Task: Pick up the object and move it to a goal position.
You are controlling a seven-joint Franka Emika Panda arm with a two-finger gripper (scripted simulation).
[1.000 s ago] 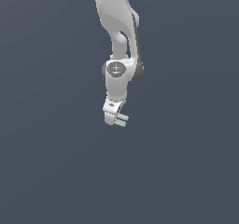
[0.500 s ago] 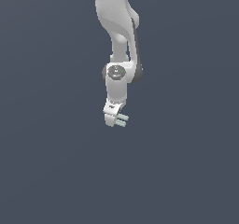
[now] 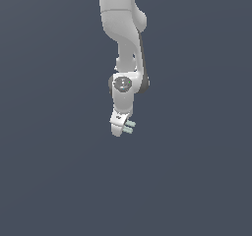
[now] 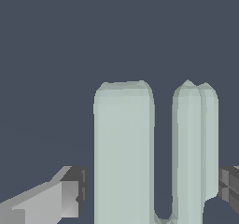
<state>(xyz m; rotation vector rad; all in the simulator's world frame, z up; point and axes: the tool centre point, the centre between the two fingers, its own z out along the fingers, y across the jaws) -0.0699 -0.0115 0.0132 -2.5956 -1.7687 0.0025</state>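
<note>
The object is in view in both views. In the exterior view the white arm hangs down from the top, and my gripper (image 3: pixel 131 127) sits at its lower end, in the middle of the picture. The object's two pale green prongs (image 3: pixel 129 124) point toward the exterior view's right. In the wrist view my gripper (image 4: pixel 163 90) shows both fingers wide apart, with the pale green object between them. Nothing is held in that gap.
Besides the object, only a flat dark blue-grey background surrounds the arm in both views. Grey parts of the hand (image 4: pixel 56 197) show at the edge of the wrist view.
The arm's round wrist joint has sunk slightly in the exterior view. The object stays at about the same spot.
</note>
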